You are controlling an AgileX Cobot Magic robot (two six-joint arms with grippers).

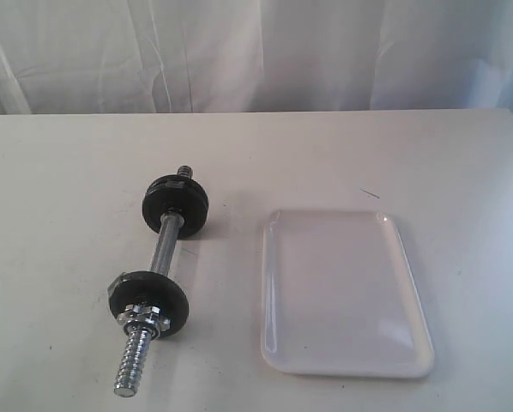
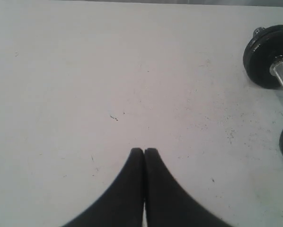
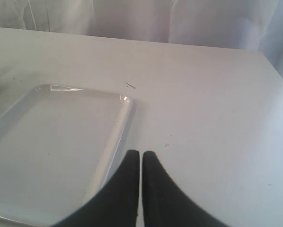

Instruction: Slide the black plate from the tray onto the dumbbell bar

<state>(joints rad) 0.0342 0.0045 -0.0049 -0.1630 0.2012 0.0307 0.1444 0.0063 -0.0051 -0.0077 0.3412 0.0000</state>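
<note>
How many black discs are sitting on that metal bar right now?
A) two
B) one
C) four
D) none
A: the dumbbell bar carries two black discs, the far disc and the near disc, one towards each end.

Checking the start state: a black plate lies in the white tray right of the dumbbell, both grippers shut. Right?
No: the exterior view shows nothing in the tray; the only black discs sit on the dumbbell bar. The rest holds.

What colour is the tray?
The tray is glossy white; the exterior view shows it best.
</note>
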